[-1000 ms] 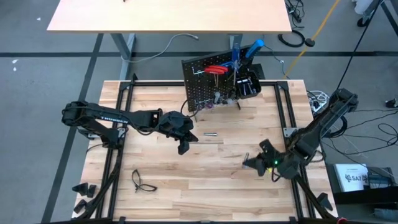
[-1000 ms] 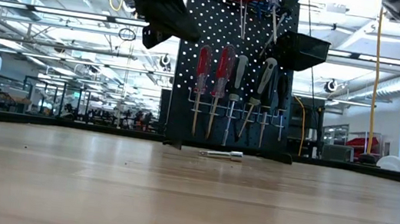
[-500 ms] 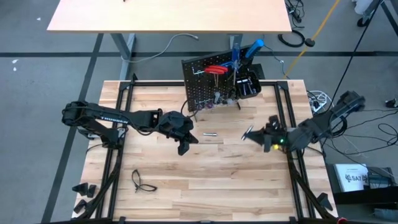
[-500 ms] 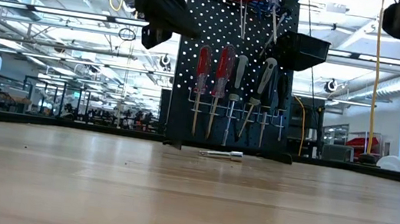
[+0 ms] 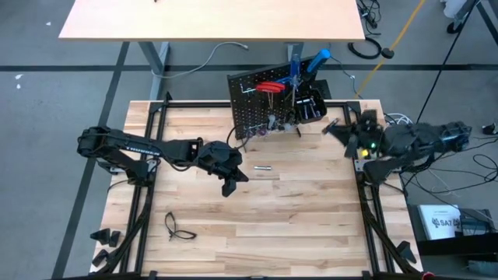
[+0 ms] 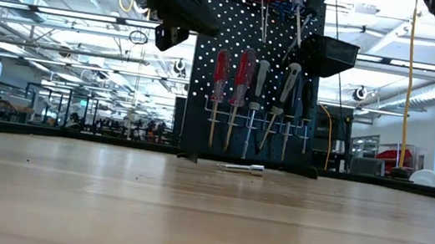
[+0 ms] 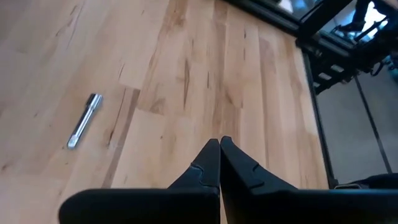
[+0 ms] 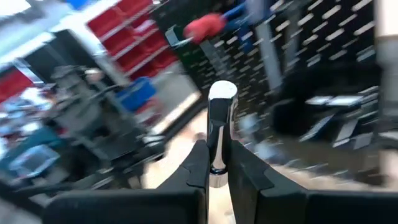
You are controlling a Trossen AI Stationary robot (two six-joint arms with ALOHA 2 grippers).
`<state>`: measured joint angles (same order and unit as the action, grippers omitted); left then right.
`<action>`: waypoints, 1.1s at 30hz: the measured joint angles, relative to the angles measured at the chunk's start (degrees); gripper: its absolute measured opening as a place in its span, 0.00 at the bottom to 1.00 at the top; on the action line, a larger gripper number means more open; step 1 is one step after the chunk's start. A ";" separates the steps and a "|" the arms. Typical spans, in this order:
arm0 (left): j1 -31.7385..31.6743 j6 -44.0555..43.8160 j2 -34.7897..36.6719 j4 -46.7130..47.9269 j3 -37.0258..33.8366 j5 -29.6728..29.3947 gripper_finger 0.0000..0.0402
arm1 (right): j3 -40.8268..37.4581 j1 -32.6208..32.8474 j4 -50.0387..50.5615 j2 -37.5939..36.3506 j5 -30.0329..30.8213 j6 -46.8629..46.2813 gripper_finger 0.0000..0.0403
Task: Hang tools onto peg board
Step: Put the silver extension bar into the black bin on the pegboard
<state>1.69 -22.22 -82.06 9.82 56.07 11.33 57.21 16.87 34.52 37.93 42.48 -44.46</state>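
Note:
The black peg board (image 5: 261, 109) stands at the table's far edge, with red- and dark-handled screwdrivers (image 6: 243, 73) hanging on its face and a black bin (image 5: 311, 105) at its right. A silver bit (image 5: 263, 167) lies flat on the table in front of it and also shows in the left wrist view (image 7: 84, 120). My left gripper (image 5: 230, 185) hovers shut and empty near that bit. My right gripper (image 5: 331, 128) is right of the bin, above the table, shut on another silver bit (image 8: 221, 118). My right gripper pinches the silver bit's back half (image 8: 217, 160) between its two fingers. The bit lies across the fingers at their tips, and its round free end (image 8: 222, 92) sticks up toward the wrist camera. It is lifted clear of the table.
A pair of dark glasses (image 5: 179, 227) lies at the table's near left. Small black parts (image 5: 105, 237) lie off the near left corner. Black frame rails (image 5: 359, 148) run along the table's sides. A second tan table (image 5: 210, 19) stands behind the peg board.
My right gripper has gone from the near right of the table toward the far edge, up beside the peg board's bin, carrying the silver bit clear of the table and turning toward the board.

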 joint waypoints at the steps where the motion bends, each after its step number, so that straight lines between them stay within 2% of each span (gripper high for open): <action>1: 0.00 0.02 0.00 -0.68 0.00 0.00 0.00 | 1.42 -1.48 2.04 0.29 -0.03 0.45 0.05; 8: 0.00 -0.05 0.00 -5.14 0.00 -0.07 0.00 | 6.39 -9.85 5.63 3.08 -1.18 5.08 0.05; 23: 1.01 -1.57 0.28 -6.24 0.00 -0.15 0.00 | 6.87 -32.32 5.59 13.40 -19.31 6.41 0.05; 29: 2.14 -2.94 0.28 -6.30 0.00 0.01 0.00 | 6.87 -38.48 3.02 17.37 -24.87 7.81 0.05; 33: 2.49 -2.99 0.28 -6.29 0.00 0.01 0.00 | 7.77 -40.42 4.77 20.27 -25.33 8.07 0.05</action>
<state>4.18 -25.21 -81.78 3.53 56.07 11.34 64.97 -23.54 39.29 58.21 17.15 -36.39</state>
